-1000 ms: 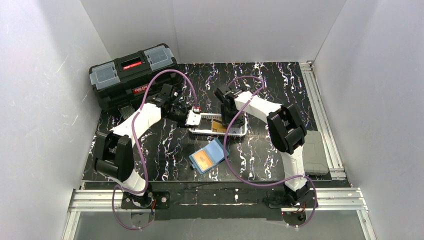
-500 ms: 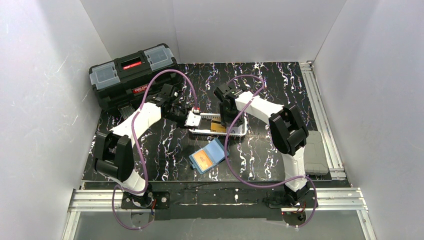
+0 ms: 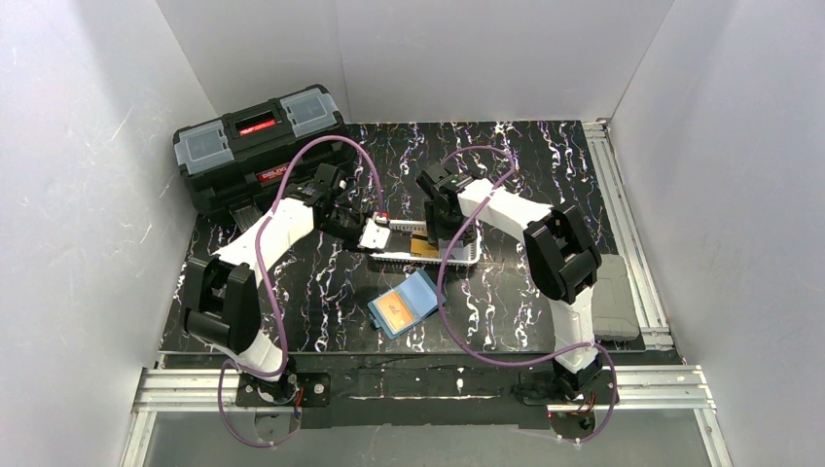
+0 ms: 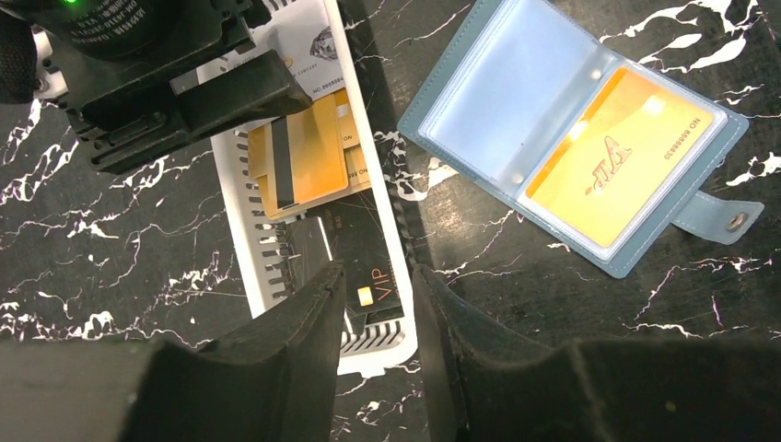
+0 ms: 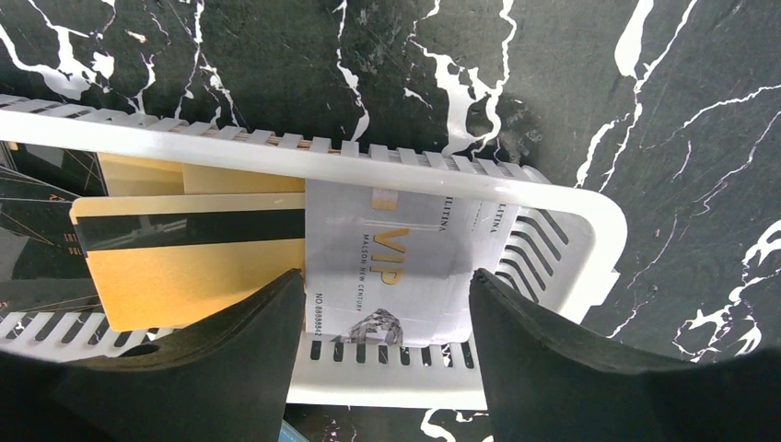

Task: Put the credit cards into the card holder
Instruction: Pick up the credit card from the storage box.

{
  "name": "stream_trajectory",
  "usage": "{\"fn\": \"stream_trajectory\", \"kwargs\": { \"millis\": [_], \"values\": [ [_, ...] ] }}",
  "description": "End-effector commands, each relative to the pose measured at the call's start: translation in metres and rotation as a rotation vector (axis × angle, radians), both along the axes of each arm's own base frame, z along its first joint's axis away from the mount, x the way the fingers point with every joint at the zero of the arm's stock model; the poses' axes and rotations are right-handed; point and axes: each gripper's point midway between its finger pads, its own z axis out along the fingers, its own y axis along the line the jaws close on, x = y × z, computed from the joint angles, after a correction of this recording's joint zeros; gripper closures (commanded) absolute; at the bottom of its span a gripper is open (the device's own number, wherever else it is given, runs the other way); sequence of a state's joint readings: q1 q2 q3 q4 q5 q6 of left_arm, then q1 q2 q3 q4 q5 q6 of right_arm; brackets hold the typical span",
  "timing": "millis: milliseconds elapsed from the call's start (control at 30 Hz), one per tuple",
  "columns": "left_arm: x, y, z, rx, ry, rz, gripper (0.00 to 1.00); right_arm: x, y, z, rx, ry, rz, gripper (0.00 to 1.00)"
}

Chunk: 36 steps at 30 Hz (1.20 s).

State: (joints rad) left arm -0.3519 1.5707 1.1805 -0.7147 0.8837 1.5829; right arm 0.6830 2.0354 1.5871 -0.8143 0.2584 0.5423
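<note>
Basket [image 5: 368, 161], white mesh: right gripper [image 5: 387, 281] spread wide above pale plastic cards [image 5: 396, 249] inside; left gripper [image 4: 379, 276] part-open astride its wall, grip unclear; teal fold-open card holder [image 4: 502, 87] alongside.

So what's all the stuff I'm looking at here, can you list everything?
toolbox: one, black with grey lid bins, far left of the table
basket: one, white mesh, mid-table
card holder: one, teal, open, nearer the arm bases
orange card in the holder: one, in a clear sleeve
orange cards in the basket: at least three, overlapping
black cards: at least two, in the basket
pale cards: at least two, in the basket
grey block: one, flat, right edge
table: one, black marbled
left end effector: black, slightly open, over the black cards
right end effector: black, wide open, over the pale cards
</note>
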Motion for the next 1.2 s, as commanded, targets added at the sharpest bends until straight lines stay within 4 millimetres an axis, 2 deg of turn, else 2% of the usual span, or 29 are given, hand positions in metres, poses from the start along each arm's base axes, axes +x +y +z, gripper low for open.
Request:
{"fn": "stream_trajectory", "kwargs": {
  "millis": [0,233,500,633,967,1167],
  "values": [
    [-0.007,-0.01,0.02,-0.051,-0.008,-0.046,0.68,0.0,0.003,0.01,0.022,-0.025,0.009,0.29],
    [-0.009,-0.009,0.019,-0.044,-0.007,-0.055,0.69,-0.002,0.004,0.005,0.026,-0.012,0.012,0.36],
    [-0.013,-0.008,0.016,-0.036,-0.004,-0.069,0.69,-0.002,0.011,0.009,0.072,-0.016,0.023,0.38],
    [-0.014,-0.008,0.014,-0.033,-0.002,-0.074,0.7,-0.003,0.014,0.009,0.085,-0.013,0.028,0.44],
    [-0.018,-0.008,0.014,-0.029,-0.001,-0.095,0.7,0.001,0.016,0.036,0.121,-0.066,0.032,0.44],
    [-0.019,-0.008,0.014,-0.027,-0.006,-0.107,0.7,0.001,0.013,0.043,0.121,-0.082,0.034,0.44]
  ]
}}
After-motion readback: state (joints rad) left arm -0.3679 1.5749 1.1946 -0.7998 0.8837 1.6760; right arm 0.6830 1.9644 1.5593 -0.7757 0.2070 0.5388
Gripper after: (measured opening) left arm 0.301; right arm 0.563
